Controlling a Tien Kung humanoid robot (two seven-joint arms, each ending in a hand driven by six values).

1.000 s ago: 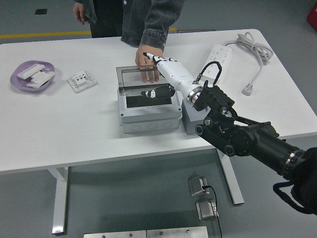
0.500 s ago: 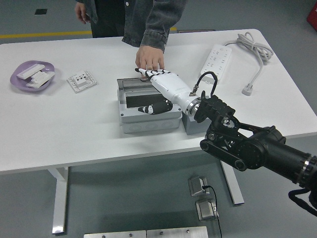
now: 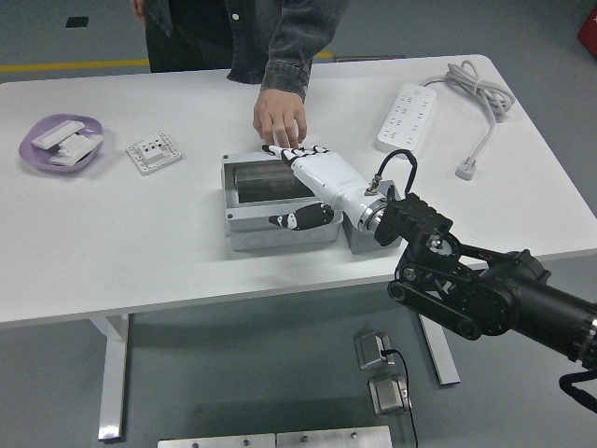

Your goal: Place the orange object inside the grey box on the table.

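Grey box (image 3: 280, 201) sits mid-table, its lid nearly closed.

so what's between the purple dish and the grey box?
Head view: a white wall socket plate lies on the table between the purple dish and the grey box; the rest is bare.

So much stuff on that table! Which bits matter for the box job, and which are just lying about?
In use:
- grey plastic box with hinged lid
- robot's white right hand, resting on the box
- person's hand behind the box

Lying about:
- purple dish of white parts
- white square wall socket
- white power strip with cable

No orange object is visible.
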